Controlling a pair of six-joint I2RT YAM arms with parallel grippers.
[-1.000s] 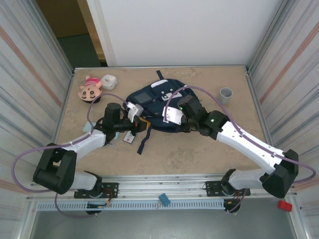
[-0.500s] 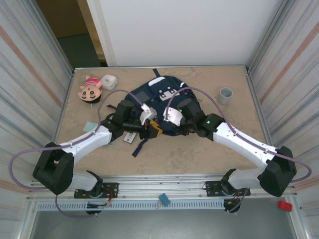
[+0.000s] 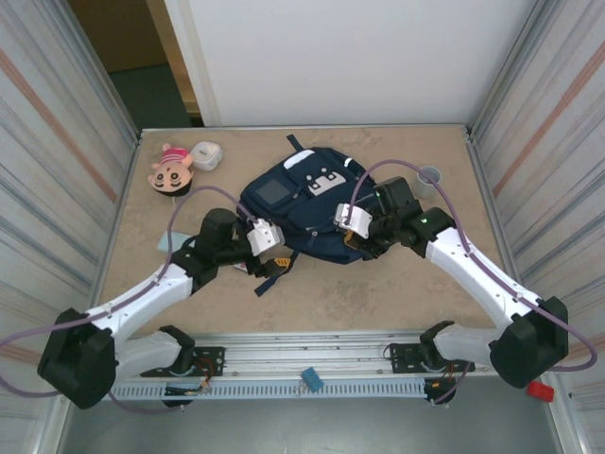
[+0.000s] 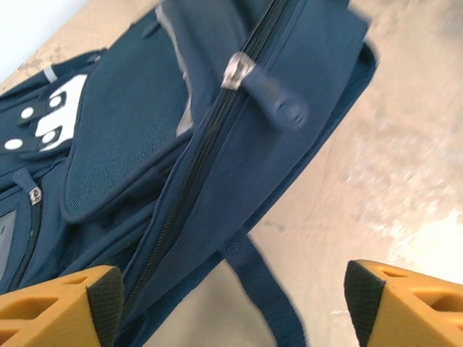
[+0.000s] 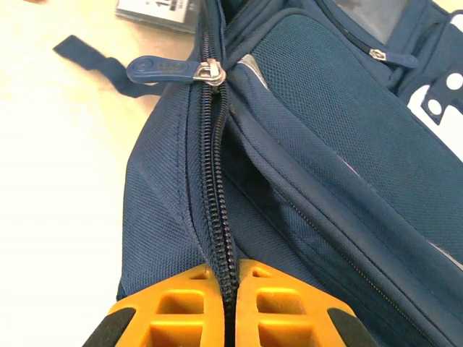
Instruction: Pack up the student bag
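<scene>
Looking down from above, I see the bag (image 3: 295, 197) lying flat at the middle of the table (image 3: 331, 293). A doll (image 3: 170, 168) sits at the far left corner and a grey cup (image 3: 430, 176) off to the right, both well apart from it. The left gripper (image 3: 273, 255) is at the bag's near-left edge. 1 second ago it was clenched there; since then its jaws have sprung apart, the arm has drawn back a little, and the bag has shifted. The right gripper (image 3: 359, 243) is pressed into the bag's near-right edge. From the left wrist, the 2 yellow fingers (image 4: 58, 311) stand wide, with nothing between them but the bag's zipped edge, a loose strap (image 4: 264, 289) and bare table. The zip pull (image 4: 275, 101) lies free just ahead, let go. From the right wrist, the fingers (image 5: 188, 303) are pinched tight on the bag's zip seam, and the teeth stand parted from there up to the zip pull (image 5: 173, 70). My guess is that this stretch of zip is still to be closed, but the packing looks close to done. Whether anything is left to go in, I cannot tell.
</scene>
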